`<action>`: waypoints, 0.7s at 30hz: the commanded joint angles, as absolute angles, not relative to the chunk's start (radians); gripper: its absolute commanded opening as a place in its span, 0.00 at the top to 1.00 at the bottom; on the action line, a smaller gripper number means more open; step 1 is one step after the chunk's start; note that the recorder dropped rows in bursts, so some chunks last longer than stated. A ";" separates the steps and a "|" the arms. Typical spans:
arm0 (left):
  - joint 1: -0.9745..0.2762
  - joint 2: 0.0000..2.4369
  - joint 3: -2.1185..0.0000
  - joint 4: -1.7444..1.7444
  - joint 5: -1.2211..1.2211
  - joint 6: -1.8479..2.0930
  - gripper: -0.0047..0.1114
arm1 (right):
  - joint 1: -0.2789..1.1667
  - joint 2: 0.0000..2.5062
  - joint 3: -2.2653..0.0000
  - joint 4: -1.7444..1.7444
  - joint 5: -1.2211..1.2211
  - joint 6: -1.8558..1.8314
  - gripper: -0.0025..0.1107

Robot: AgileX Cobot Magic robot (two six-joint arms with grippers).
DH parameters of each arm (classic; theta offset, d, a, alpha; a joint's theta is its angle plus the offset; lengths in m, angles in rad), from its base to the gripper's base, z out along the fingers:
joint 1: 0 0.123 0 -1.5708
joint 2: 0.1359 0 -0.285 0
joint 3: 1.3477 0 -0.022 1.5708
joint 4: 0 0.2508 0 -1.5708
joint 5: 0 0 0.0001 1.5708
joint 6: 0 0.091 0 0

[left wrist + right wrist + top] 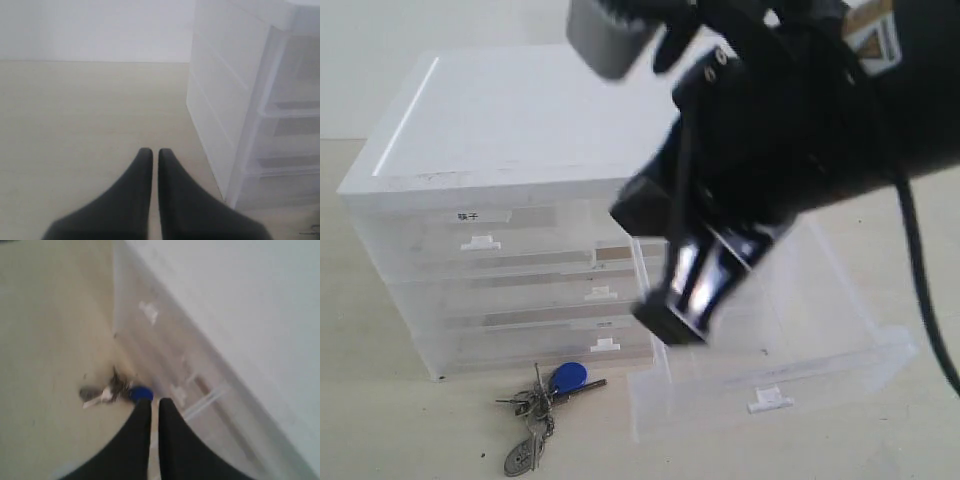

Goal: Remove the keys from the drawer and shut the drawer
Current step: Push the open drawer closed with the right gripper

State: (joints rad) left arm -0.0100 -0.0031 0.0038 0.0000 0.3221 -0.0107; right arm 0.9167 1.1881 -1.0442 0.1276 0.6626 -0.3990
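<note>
The keys (542, 403) lie on the table in front of the cabinet, with the blue fob (568, 378) and the oval silver tag (523, 455) beside the dark keys. The drawer (770, 375) stands pulled far out at the right, translucent, with its small white tab handle (769, 400) on the front. Nothing shows inside the drawer. My right gripper (672, 320) hangs shut and holds nothing, above the drawer's left wall. In the blurred right wrist view the keys (112, 389) lie just past the right gripper (151, 402). My left gripper (151, 152) is shut over bare table beside the cabinet.
The white plastic cabinet (500, 150) holds a labelled half-width drawer (480, 232) and full-width drawers (570, 300) below it. In the left wrist view the cabinet's side wall (225, 100) stands close to the left gripper. The beige table (380, 420) spreads in front.
</note>
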 commanded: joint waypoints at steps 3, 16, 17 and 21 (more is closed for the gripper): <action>-0.010 0.000 0.000 0.000 0.311 -0.007 0.92 | 0.918 1.169 -1.048 0.201 1.079 -0.619 0.98; -0.010 0.000 0.000 0.000 0.311 -0.007 0.92 | 0.918 1.255 -0.956 0.159 1.015 -0.756 0.98; -0.010 0.000 0.000 0.000 0.311 -0.007 0.92 | 0.918 1.255 -0.956 0.148 1.001 -0.748 0.98; -0.010 0.000 0.000 0.000 0.311 -0.007 0.92 | 0.918 1.255 -0.956 0.059 0.956 -0.715 0.98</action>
State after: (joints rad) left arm -0.0100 -0.0031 0.0038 0.0000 0.3221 -0.0107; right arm 0.9173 1.2583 -0.9577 0.1310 0.9985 -0.7421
